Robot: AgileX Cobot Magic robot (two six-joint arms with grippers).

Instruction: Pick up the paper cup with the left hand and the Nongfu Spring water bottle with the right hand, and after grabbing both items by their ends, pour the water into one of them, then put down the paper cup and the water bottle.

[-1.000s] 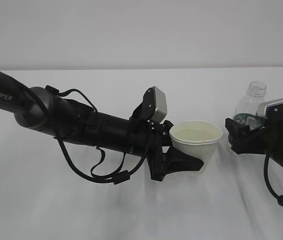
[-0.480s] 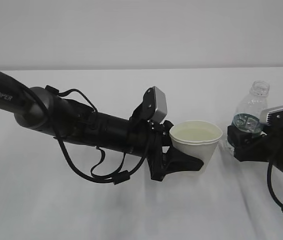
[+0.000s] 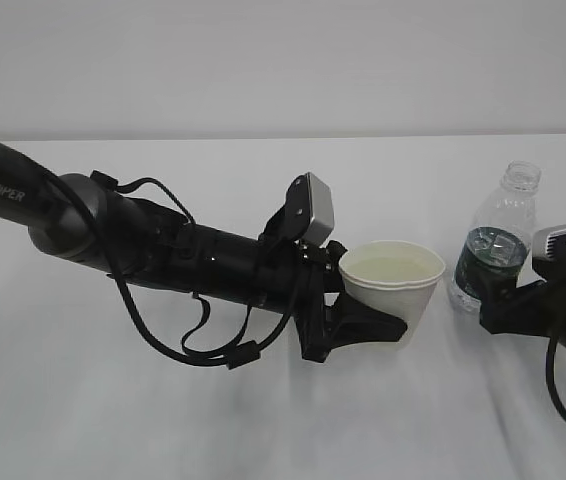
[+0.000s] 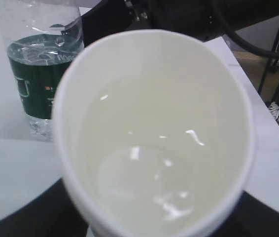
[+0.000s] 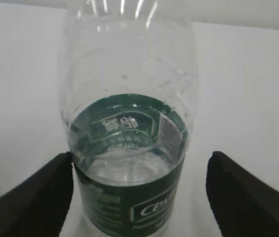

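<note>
The paper cup (image 3: 393, 285) stands upright near the middle of the white desk (image 3: 113, 420), clasped low on its wall by the left hand (image 3: 363, 322), whose black jaws hold the cup from the left side. The thick black arm (image 3: 163, 250) behind them slants in from the far left, with looped cables and a grey box (image 3: 315, 210) mounted above the wrist. In the left wrist view the cup's cream inside (image 4: 154, 148) fills most of the picture, and water (image 4: 144, 182) lies in it — clear, with small bright glints over the round bottom.

To the right of the cup, apart from it, the water bottle (image 3: 496, 240) stands upright on the desk, capless, with its dark green label band low on the body. A little water remains in it, its surface at about the top of the label in the right wrist view.

The right hand (image 5: 139, 192) sits at the right edge of the scene, just near of the bottle. Its jaws stand wide — one black finger (image 5: 31, 197) shows on each side of the bottle (image 5: 129, 148) in the right wrist view; on the right there is clear desk between finger and bottle, and on the left the finger comes up beside the bottle's edge, where I cannot tell whether it touches.
</note>
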